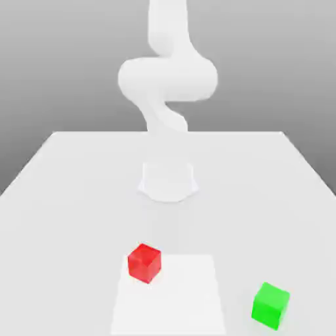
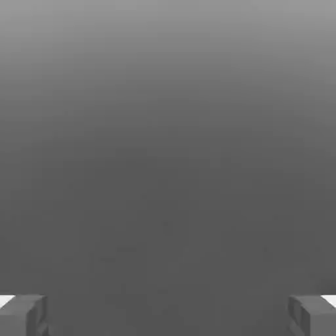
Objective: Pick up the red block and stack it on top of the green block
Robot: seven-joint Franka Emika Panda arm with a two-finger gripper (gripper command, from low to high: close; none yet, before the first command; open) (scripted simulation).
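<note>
Red block point(image 1: 144, 262) sits untouched on the white tabletop point(image 1: 65, 197), well apart from the green block point(image 1: 270, 305) toward the exterior view's right. Fingers spread wide and empty, the hand point(image 2: 168, 315) has everything left: reach, grasp, lift, stack.

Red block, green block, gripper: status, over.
Gripper open, empty. Red block on table, apart from green block. Nothing between them.

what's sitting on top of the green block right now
Nothing. The green block has a bare top face, and the red block sits apart on the table, toward the exterior view's left. Its underside is hidden.
</note>
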